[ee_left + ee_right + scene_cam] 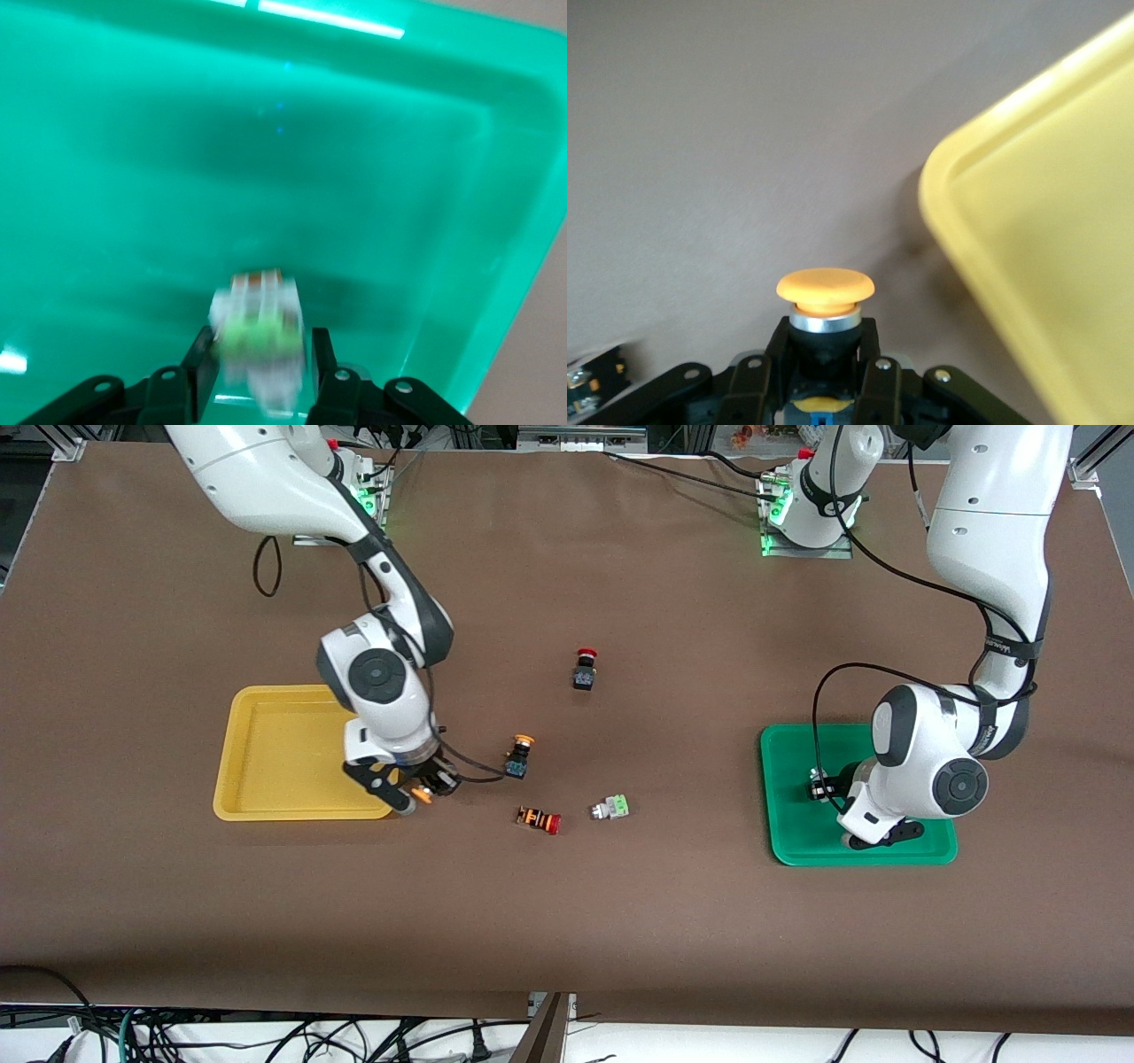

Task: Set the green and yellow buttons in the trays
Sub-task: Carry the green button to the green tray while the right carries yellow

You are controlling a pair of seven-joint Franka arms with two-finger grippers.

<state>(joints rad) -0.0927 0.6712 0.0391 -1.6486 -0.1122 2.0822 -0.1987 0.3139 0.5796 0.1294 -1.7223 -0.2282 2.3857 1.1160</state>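
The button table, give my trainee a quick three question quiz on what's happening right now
1. True or false: the right tool holds a red button.
2. Which tray is the left tool over? A yellow tray B green tray C neither
3. Fill in: the green button lying on the table is nearer the front camera than the ____-capped button standing farthest from it.

Key: 1 false, it holds a yellow button; 2 B; 3 red.

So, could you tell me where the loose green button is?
In the front view, the green button lies on the table beside a red button, between the two trays.
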